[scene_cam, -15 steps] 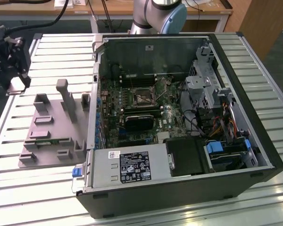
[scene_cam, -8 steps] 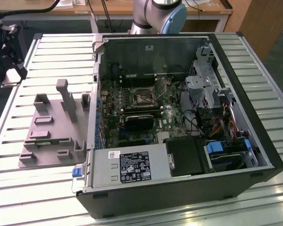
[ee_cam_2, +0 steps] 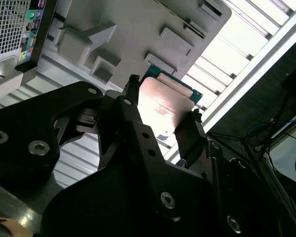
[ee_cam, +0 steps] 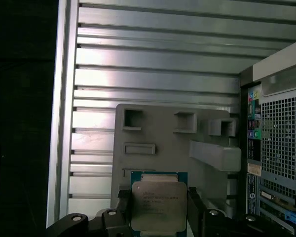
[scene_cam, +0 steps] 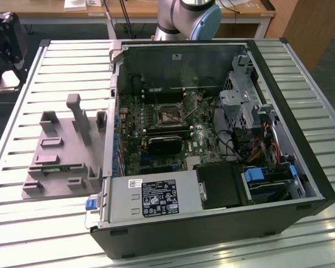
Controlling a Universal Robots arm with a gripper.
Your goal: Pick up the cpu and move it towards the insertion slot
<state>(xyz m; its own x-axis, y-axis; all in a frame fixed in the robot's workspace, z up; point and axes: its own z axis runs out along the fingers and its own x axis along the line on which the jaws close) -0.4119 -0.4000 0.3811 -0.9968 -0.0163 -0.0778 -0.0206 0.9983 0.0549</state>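
Exterior view: an open computer case lies on a slatted table. The insertion slot, a silvery frame with a dark centre, sits on the board inside it. A grey fixture rests on the table at the exterior view's left, just beside the case, and the arm's base stands behind the case.

Second wrist view: the gripper has its black fingers pressed against opposite edges of the cpu, shiny side showing, above the grey fixture.

First wrist view: the cpu sits clamped between the jaws over the fixture's near edge, with the case's rear panel off to one side.
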